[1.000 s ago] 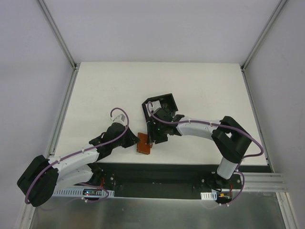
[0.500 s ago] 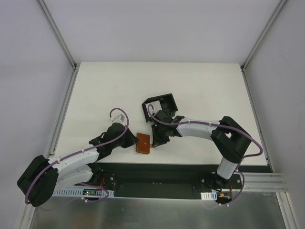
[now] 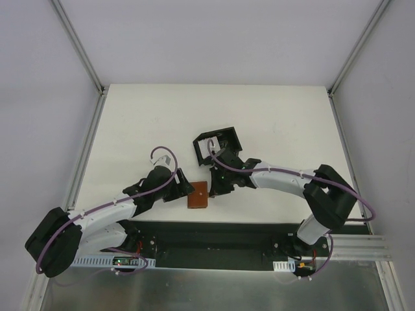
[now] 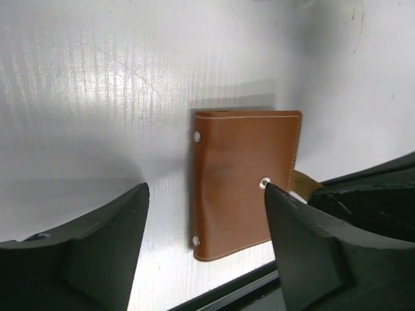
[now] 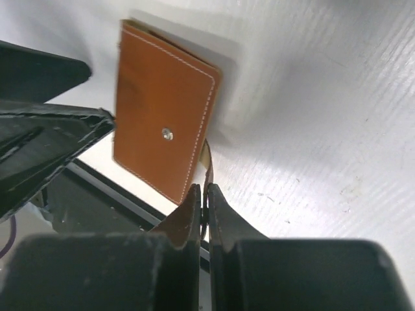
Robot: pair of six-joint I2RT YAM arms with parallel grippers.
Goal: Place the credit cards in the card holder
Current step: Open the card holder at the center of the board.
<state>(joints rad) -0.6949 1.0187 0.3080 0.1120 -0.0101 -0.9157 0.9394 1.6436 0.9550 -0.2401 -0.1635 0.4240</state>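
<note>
**Figure.** Workspace seen from above and from both wrists.

**Surface.** The table (image 3: 272,123) is a white board. At close range it shows a fine ribbed grain, faint scratches and soft glare. A black strip (image 3: 227,228) runs along its near edge, with a sheet of bare metal (image 3: 214,285) below it.

**Room.** Plain pale grey walls (image 3: 214,39) enclose the table on 3 sides. 2 slanted aluminium posts (image 3: 78,45) meet its far corners.

**Left arm.** The left gripper (image 4: 205,189) has its 2 black fingers (image 4: 91,246) spread wide apart and holds nothing. Just ahead of the fingertips, roughly centred in the gap, a brown leather wallet (image 4: 243,168) lies flat and closed on the board. It has pale stitching along its edges and 3 small metal studs (image 4: 264,183). It touches neither left finger.

**Right arm.** The right gripper (image 5: 204,189) has its 2 fingers pressed together. A thin tan strap (image 5: 207,162) leaves the wallet's edge and ends between the tips, which are clamped on it. The body of the wallet lies just beyond these fingertips and to their left.

**Task object.** The card holder (image 3: 214,134) is the brown leather wallet. A black open-topped box sits on the board behind the right wrist, on the far side of the right fingers from the arm bases. It is near the fingers but apart from them and from the wallet.
</note>
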